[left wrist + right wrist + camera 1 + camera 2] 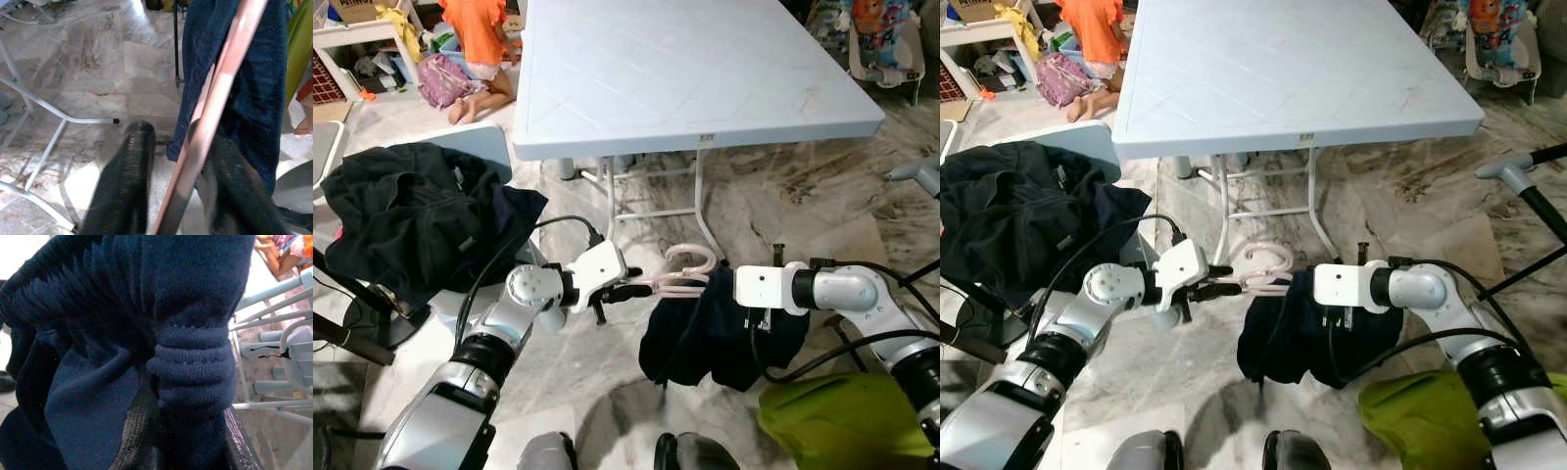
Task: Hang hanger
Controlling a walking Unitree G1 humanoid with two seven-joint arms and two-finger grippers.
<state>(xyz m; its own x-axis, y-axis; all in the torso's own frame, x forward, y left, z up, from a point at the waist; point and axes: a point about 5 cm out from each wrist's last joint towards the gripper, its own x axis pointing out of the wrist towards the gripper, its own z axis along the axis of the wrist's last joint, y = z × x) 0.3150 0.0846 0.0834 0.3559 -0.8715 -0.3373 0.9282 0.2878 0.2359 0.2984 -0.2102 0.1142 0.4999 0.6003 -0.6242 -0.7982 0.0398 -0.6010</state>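
Note:
A pink plastic hanger is held level over the marble floor, its hook curling up toward the table. My left gripper is open around the hanger's left end; in the left wrist view the pink bar runs between the black fingers. A navy knit garment droops from the hanger. My right gripper comes in from the right and is shut on a bunched fold of that garment, which hides most of its fingers.
A white folding table stands just ahead, its legs near the hanger. A chair with a heap of dark clothes is at the left. Green cloth lies at the lower right. A person in orange sits far left.

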